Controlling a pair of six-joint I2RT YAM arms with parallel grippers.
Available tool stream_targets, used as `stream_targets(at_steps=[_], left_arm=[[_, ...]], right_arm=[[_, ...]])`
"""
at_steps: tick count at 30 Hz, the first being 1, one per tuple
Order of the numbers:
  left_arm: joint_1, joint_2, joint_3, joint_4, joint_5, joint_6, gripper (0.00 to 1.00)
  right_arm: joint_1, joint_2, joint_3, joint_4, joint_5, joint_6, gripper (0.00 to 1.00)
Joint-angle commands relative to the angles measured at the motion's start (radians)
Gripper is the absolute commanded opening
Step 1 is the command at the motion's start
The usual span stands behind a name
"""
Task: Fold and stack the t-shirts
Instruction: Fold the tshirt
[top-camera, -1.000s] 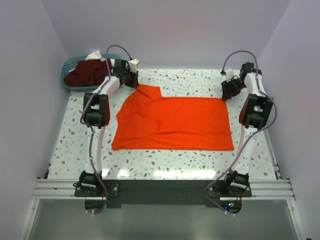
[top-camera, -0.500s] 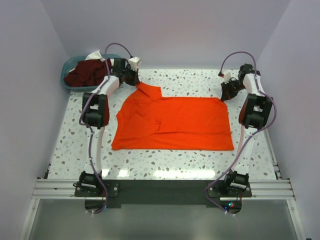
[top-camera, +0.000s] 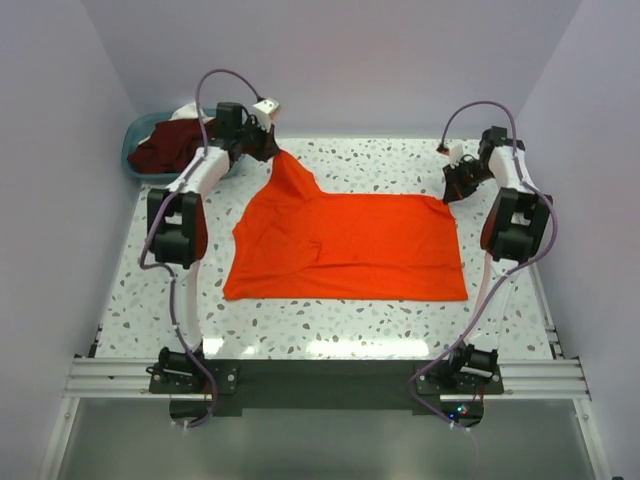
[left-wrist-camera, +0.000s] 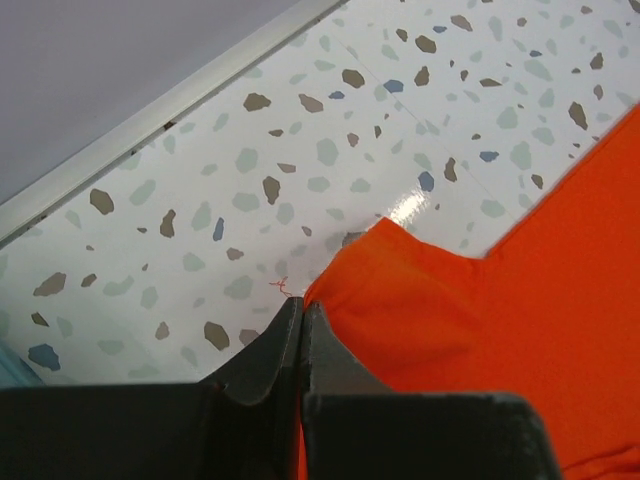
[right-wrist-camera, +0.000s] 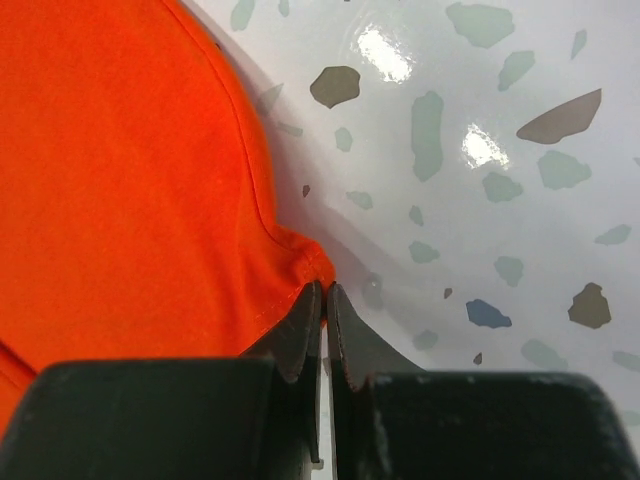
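Note:
A bright orange-red t-shirt (top-camera: 350, 245) lies spread flat across the middle of the table. My left gripper (top-camera: 268, 148) is shut on its far left corner and holds that corner raised, so the cloth slopes up to it. In the left wrist view the jaws (left-wrist-camera: 301, 305) are pressed together with orange cloth (left-wrist-camera: 420, 310) pinched at their tips. My right gripper (top-camera: 452, 190) is low at the shirt's far right corner. In the right wrist view its jaws (right-wrist-camera: 326, 288) are shut on the bunched hem corner (right-wrist-camera: 305, 255). Dark maroon t-shirts (top-camera: 172, 145) and some white cloth (top-camera: 188, 108) fill the basket.
A teal plastic basket (top-camera: 130, 152) stands at the table's far left corner, just left of my left gripper. The back wall runs right behind both grippers. Speckled tabletop (top-camera: 330, 320) shows in front of the shirt and along both sides.
Both grippers have shut on the shirt's far corners. My left gripper has risen, lifting its corner off the table. The right arm has hardly moved.

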Motion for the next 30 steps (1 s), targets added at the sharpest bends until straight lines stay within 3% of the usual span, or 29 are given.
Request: stream_targets(at_steps=[1, 17, 30], left_arm=[[0.000, -0.129, -0.071, 0.047, 0.046, 0.055, 0.00], [0.000, -0.508, -0.467, 0.042, 0.075, 0.196, 0.00], [0.000, -0.775, -0.649, -0.093, 0.064, 0.270, 0.00]], right_arm=[[0.002, -0.118, -0.024, -0.010, -0.040, -0.037, 0.00], [-0.010, -0.247, -0.156, -0.010, -0.028, -0.095, 0.00], [-0.025, -0.391, -0.320, -0.011, -0.036, -0.173, 0.00]])
